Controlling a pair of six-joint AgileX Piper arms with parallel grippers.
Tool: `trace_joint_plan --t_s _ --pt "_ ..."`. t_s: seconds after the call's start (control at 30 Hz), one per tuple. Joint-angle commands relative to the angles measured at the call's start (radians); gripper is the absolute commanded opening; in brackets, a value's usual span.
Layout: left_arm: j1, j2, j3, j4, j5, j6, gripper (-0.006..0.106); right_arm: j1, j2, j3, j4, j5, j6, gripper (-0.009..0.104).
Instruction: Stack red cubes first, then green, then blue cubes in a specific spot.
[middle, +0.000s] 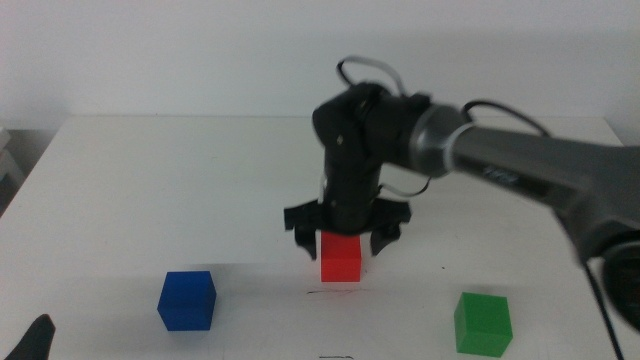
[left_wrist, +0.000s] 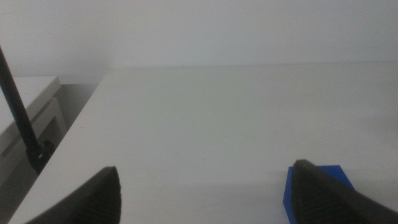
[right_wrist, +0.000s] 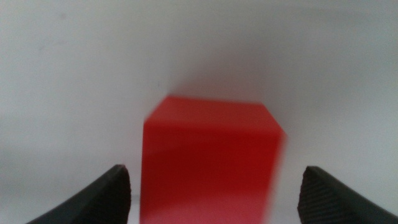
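Note:
The red cube rests on the white table, just behind a short thin dark line. My right gripper hangs over it, open, one jaw on each side of the cube's top and neither touching it. In the right wrist view the red cube sits between the wide-apart jaws of the right gripper. The blue cube stands at the front left, the green cube at the front right. My left gripper waits at the bottom left corner, open, with the blue cube partly behind one jaw.
A second short dark line lies at the front edge of the table. The right arm reaches in across the right half. A grey cabinet stands beyond the table's left edge.

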Motion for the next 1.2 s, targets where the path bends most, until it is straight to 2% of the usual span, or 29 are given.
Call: trace_joint_plan --t_s 0.0,0.1,0.27,0.37,0.57,1.17 --pt "0.002 -0.025 -0.001 -0.012 -0.083 -0.006 0.093 -0.012 -0.151 -0.016 -0.053 0.046 -0.030 0.089" --pt "0.002 -0.025 -0.001 -0.012 -0.083 -0.006 0.093 -0.034 -0.284 0.088 -0.100 0.042 -0.038 0.089" --pt "0.002 -0.025 -0.001 -0.012 -0.083 -0.006 0.093 -0.112 -0.515 0.371 -0.091 -0.033 0.051 0.088" --pt "0.002 -0.025 -0.001 -0.012 -0.083 -0.006 0.093 -0.130 -0.608 0.500 -0.115 -0.028 0.099 0.088" --pt "0.002 -0.025 -0.001 -0.012 -0.083 -0.006 0.093 -0.130 -0.642 0.683 -0.110 -0.041 0.146 0.088" --pt "0.002 -0.025 -0.001 -0.012 -0.083 -0.006 0.093 -0.130 -0.629 0.808 -0.115 -0.215 0.129 0.088"
